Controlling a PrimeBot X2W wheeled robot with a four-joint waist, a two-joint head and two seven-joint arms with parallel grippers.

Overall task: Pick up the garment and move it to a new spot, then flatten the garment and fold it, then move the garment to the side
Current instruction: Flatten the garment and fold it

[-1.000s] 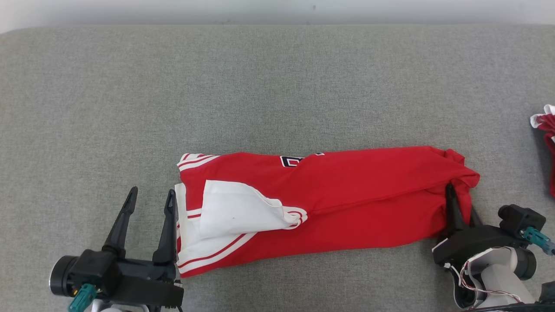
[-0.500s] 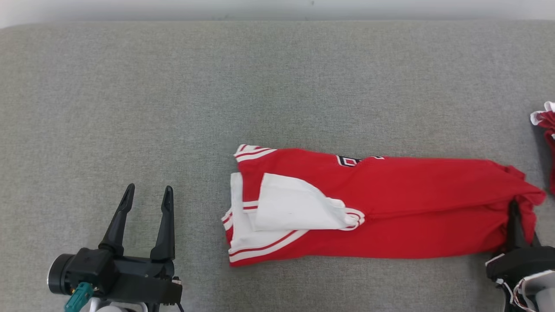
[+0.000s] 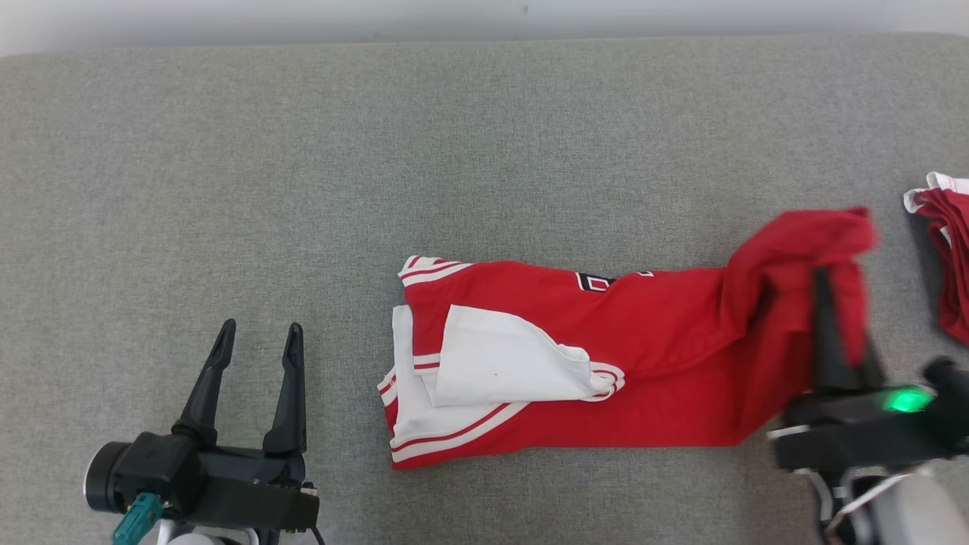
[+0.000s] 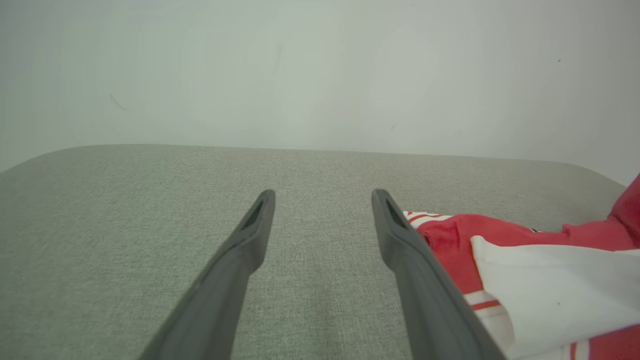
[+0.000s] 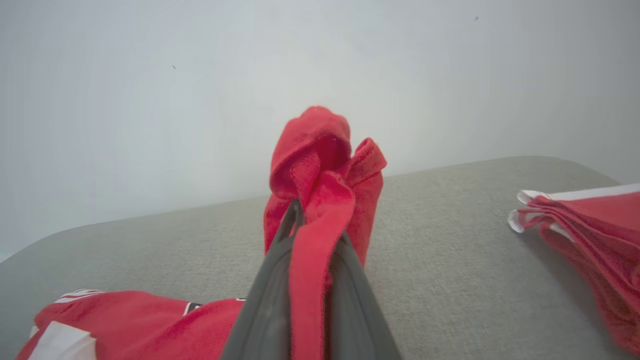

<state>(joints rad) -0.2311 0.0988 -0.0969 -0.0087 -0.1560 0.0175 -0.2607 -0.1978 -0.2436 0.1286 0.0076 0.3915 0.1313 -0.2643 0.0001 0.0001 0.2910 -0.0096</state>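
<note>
Grey fabric-covered worktop [image 3: 227, 166] spans frame. Red soft-knit garment with white striped trim [image 3: 651, 341] lies centre to right, right end lifted, bunched. Judged light, limp, drapes; grip hem corners. Right jaws clenched on bunched end; left jaws released, lower left.

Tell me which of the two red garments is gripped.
The long red garment at centre: the right gripper pinches its lifted end. The folded red garment at the right edge lies untouched.

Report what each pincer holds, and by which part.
The right pincer is shut on the red garment, pinching its bunched, raised right end. The left pincer is open, holding nothing.
</note>
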